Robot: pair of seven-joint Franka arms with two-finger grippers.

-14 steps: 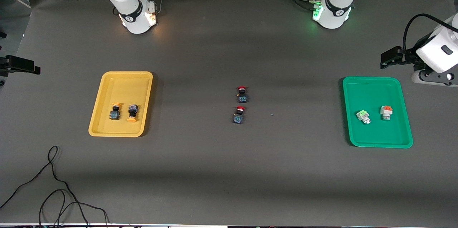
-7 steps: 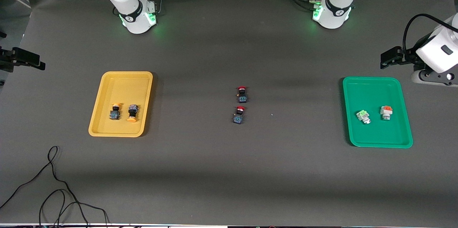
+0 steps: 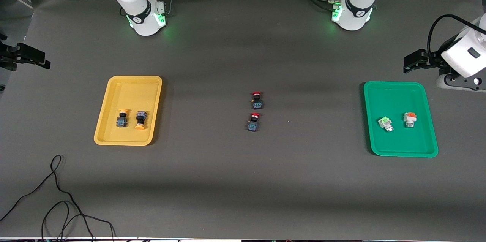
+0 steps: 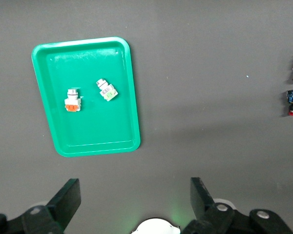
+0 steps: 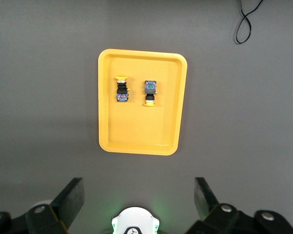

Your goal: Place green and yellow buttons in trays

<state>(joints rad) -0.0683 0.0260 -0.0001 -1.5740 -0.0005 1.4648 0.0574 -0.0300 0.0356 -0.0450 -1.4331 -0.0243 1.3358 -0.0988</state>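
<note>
The yellow tray [image 3: 129,90] lies toward the right arm's end and holds two yellow-capped buttons [image 3: 122,118] [image 3: 141,120]. In the right wrist view the tray [image 5: 139,126] and both buttons [image 5: 121,89] [image 5: 150,92] show too. The green tray [image 3: 395,97] lies toward the left arm's end and holds the pale green button [image 3: 385,123], also seen in the left wrist view [image 4: 107,90] on that tray [image 4: 95,126]. My left gripper [image 3: 414,60] [image 4: 134,195] is open and empty, high beside the green tray. My right gripper [image 3: 26,55] [image 5: 136,195] is open and empty, high beside the yellow tray.
An orange-capped white switch [image 3: 409,119] lies in the green tray beside the green button. Two red-capped switches [image 3: 257,100] [image 3: 254,122] lie at the table's middle. A black cable [image 3: 57,196] loops near the front edge at the right arm's end.
My right gripper has drifted a little toward the robots' side at the view's edge, and the right base light has turned green. The left arm and all buttons stay put.
</note>
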